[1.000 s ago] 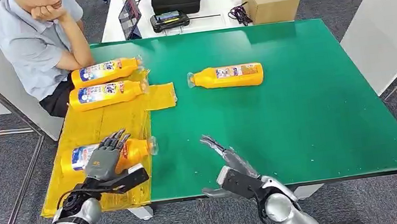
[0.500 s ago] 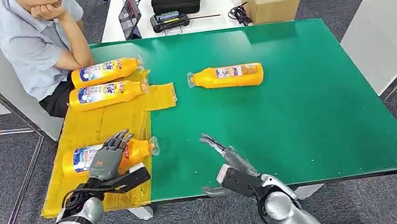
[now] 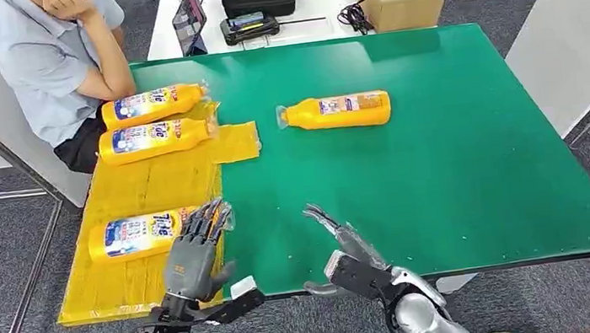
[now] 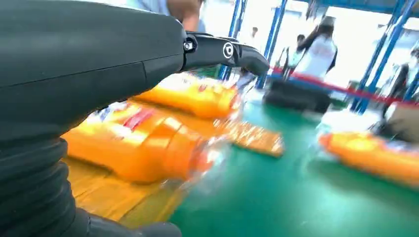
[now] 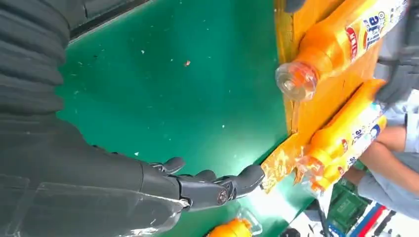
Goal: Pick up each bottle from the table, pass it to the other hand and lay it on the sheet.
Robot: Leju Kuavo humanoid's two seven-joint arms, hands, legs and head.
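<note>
I see three bottles lying on the yellow sheet (image 3: 137, 186) at left; the last bottle (image 3: 336, 112) lies on the green table (image 3: 461, 163), upper centre, long axis across the frame, cap pointing left; my right hand (image 3: 344, 245), fingers spread and empty, sits below it and nearer than my left hand (image 3: 196, 251), also open and empty, beside the nearest laid bottle (image 3: 147, 233); the right wrist view shows that bottle's clear cap (image 5: 295, 81) overhanging the sheet's edge.
</note>
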